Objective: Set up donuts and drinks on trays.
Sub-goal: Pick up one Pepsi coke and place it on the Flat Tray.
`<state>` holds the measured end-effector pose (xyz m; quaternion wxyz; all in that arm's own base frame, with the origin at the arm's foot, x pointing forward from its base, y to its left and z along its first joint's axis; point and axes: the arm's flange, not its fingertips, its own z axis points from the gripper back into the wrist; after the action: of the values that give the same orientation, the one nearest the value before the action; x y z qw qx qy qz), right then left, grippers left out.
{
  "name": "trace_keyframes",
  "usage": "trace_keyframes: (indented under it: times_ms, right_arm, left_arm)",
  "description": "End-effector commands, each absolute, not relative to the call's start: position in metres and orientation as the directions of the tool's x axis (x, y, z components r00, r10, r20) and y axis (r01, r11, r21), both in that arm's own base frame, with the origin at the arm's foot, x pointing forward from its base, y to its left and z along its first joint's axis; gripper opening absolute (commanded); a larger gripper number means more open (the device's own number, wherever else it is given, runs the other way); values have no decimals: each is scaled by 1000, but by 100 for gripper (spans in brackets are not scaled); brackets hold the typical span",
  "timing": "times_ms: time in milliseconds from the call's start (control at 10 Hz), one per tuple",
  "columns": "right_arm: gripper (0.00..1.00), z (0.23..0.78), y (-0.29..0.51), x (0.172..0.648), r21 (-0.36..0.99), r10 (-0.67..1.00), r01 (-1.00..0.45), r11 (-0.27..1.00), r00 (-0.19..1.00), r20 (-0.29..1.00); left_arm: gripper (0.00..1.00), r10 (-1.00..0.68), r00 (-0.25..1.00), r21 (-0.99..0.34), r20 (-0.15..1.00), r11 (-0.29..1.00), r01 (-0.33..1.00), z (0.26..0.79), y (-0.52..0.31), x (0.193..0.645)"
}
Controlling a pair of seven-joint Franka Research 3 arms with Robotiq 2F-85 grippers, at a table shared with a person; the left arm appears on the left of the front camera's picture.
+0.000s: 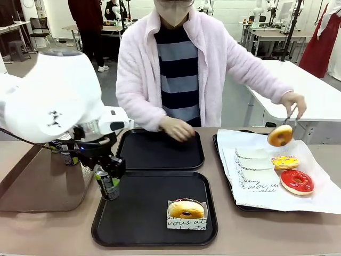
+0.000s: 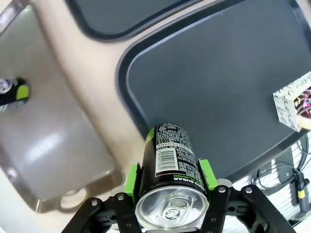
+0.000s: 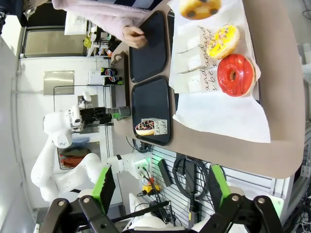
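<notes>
Gripping a black soda can (image 2: 170, 155) upright, my left claw (image 2: 170, 177) is clamped on its sides, over the left rim of the near black tray (image 1: 144, 213). A paper-held donut (image 1: 186, 209) sits to its right. My right claw (image 3: 161, 187) stands apart, empty.

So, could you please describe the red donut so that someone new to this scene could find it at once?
Start at the tray lined with white paper on the robot's right side of the table. Two donuts lie on the paper, and the red donut is the one nearer the robot, beside the yellow sprinkled donut. It alone has a glossy red glaze.
</notes>
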<state>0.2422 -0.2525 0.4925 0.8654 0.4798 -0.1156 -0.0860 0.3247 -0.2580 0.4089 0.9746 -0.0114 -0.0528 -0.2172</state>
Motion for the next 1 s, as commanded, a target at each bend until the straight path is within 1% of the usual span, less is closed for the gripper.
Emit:
trace_keyframes:
  times_ms: [0,300,400,500,900]
  right_arm:
    - [100,493,-254,244,862,-260,21,506,957,129]
    - [100,493,-254,244,862,-260,21,506,957,129]
    - [100,493,-254,244,862,-260,21,506,957,129]
    - [100,493,-254,244,862,-260,21,506,957,129]
    - [100,493,-254,244,862,-260,21,506,957,129]
  left_arm:
    - [58,-407,909,-22,86,912,410,391,-279,336]
    - [58,-410,910,-21,70,911,412,374,-287,341]
    - [70,-422,904,-24,62,905,424,371,-289,343]
    - [100,-431,900,-24,61,901,433,372,-289,342]
    - [99,-439,897,-9,40,898,440,376,-287,337]
